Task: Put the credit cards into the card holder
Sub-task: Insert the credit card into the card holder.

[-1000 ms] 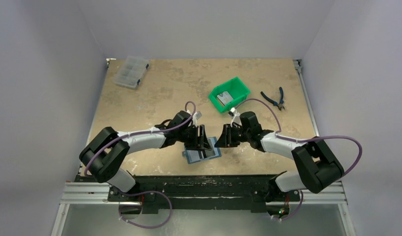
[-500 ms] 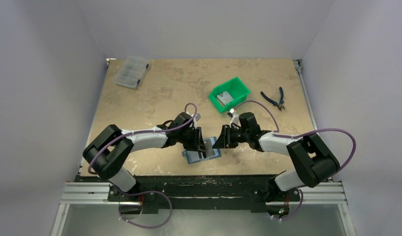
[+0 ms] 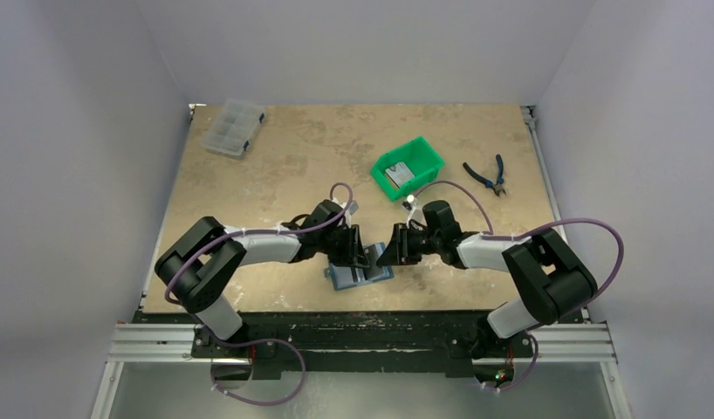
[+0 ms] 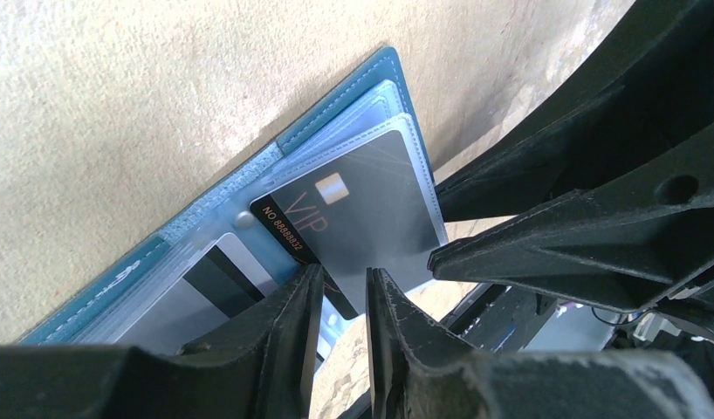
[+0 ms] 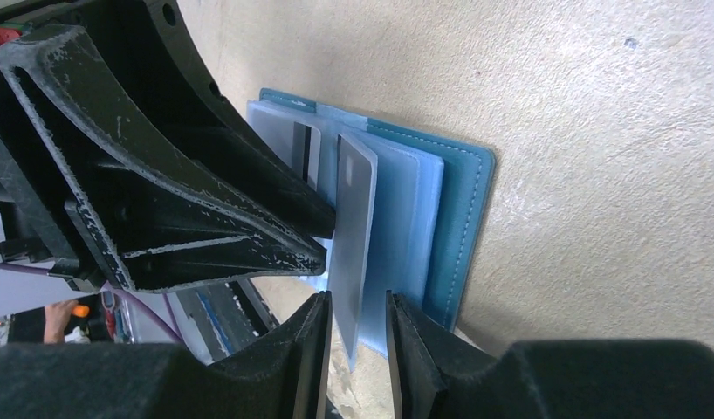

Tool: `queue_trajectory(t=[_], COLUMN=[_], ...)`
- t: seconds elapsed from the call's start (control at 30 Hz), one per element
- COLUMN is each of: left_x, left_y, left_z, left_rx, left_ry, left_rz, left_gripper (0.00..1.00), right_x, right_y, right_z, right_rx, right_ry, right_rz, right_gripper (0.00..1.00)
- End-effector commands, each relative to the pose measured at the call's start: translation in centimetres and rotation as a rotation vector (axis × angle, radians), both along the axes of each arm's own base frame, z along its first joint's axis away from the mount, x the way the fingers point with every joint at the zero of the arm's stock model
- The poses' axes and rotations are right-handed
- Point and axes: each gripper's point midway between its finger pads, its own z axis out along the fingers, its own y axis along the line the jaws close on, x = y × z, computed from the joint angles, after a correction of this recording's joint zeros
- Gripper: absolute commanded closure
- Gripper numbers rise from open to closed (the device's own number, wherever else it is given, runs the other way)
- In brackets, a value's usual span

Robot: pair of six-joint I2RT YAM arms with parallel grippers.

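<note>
The teal card holder (image 3: 360, 274) (image 4: 336, 113) (image 5: 463, 218) lies open on the table near the front edge. A dark grey credit card (image 4: 362, 218) marked VIP sits partly inside one of its clear pockets and stands up at an angle (image 5: 353, 227). Another card with a black stripe (image 4: 214, 288) lies in the neighbouring pocket. My left gripper (image 3: 358, 253) (image 4: 345, 275) is over the holder with its jaws narrowly apart at the VIP card's lower corner. My right gripper (image 3: 387, 253) (image 5: 357, 301) straddles that card's edge, and a gap shows between its fingers.
A green bin (image 3: 409, 168) with a grey card inside stands behind the right arm. Blue-handled pliers (image 3: 486, 175) lie at the back right and a clear compartment box (image 3: 234, 127) at the back left. The two grippers nearly touch over the holder.
The left jaws have narrowed from wide to a small gap. Both arms have drawn in slightly toward the holder, which has stayed in place.
</note>
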Motion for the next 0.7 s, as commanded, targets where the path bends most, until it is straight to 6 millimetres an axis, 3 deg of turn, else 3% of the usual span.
queue_trajectory(t=[0.0,0.17,0.33,0.5,0.67], left_x=[0.0,0.2,0.2,0.1,0.0], left_y=[-0.7,-1.8,-1.4,-0.4,-0.2], left_z=[-0.2,1.8,1.8,2.2,1.9], left_rx=[-0.039,-0.123,-0.107,-0.072,-0.061], left_ry=[-0.007,-0.032,-0.033,-0.059,-0.060], left_rz=[-0.009,-0.027,-0.013,-0.001,-0.001], left_gripper=[0.71,0.71,0.71,0.69,0.69], right_x=[0.0,-0.2,-0.3,-0.1,-0.1], right_y=[0.7,0.9,0.9,0.3,0.6], right_z=[1.3,1.6,1.8,2.3,3.2], right_rx=[0.057,0.078,0.089,0.051,0.058], right_ry=[-0.029,-0.025,-0.025,-0.063,-0.081], right_rz=[0.024,0.031,0.024,0.013,0.037], right_gripper=[0.64,0.64,0.66,0.53,0.52])
